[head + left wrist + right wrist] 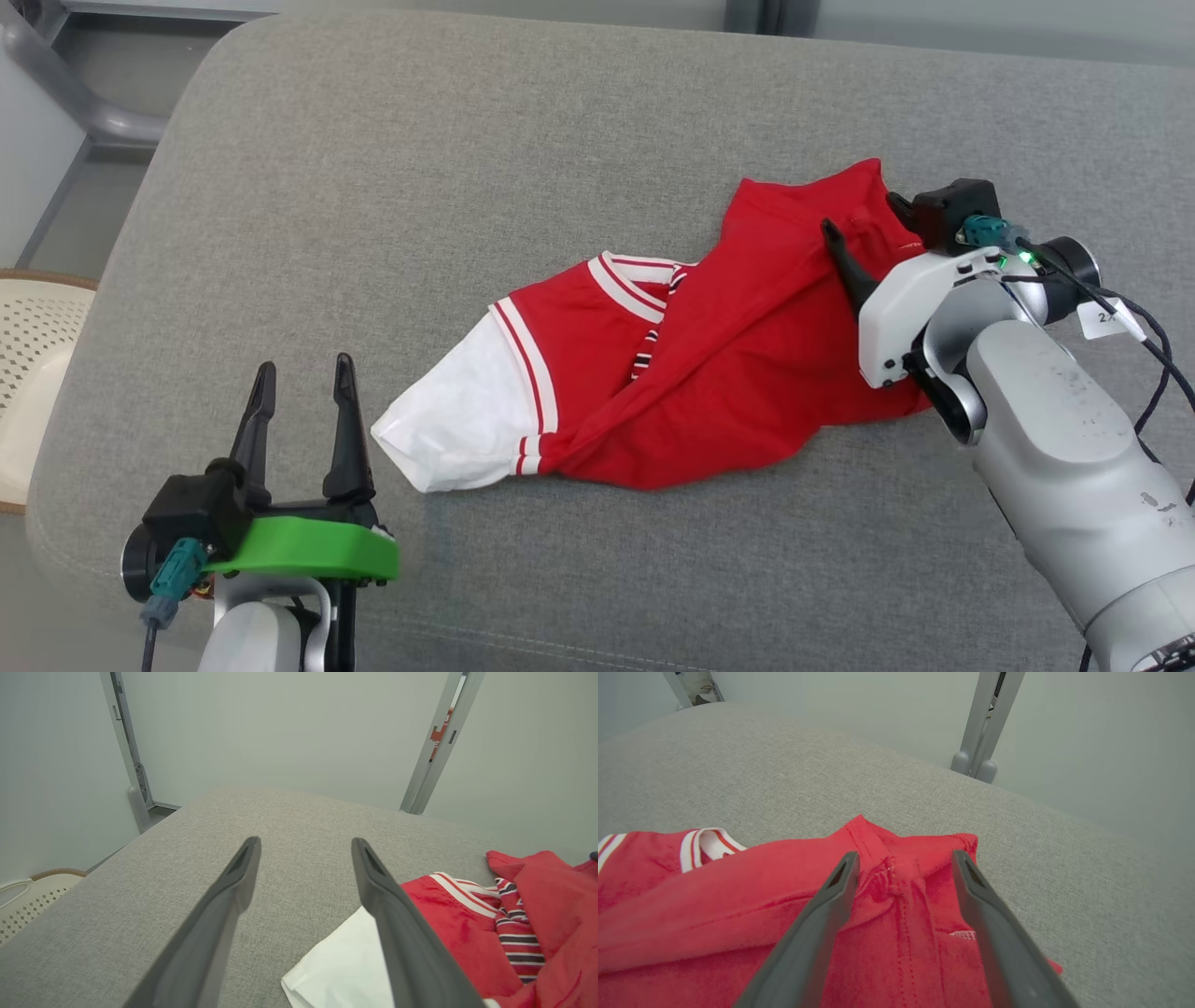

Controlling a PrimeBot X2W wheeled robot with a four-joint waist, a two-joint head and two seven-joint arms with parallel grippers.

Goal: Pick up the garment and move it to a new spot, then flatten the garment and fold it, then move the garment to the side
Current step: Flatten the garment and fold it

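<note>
- The left tool (pixel 305 362) stands wide and empty over the bare grey cushion (pixel 373 187). The white sleeve (pixel 448 429) lies just to its right, not touching.
- The red jersey (pixel 728 373) sprawls twisted and crumpled between the two tools.
- The right tool (pixel 906 855), equally wide and holding nothing, straddles a puckered seam ridge (pixel 901 882) at the jersey's far corner. It should probably sink lower and close squarely on that ridge, catching both layers before lifting.

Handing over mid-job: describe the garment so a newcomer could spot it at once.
Start from the large grey cushion. Right of its centre lies a crumpled red shirt with one white sleeve and red-and-white striped trim. Unlike the cream perforated basket beside the cushion's left edge, it is soft, bright cloth.
</note>
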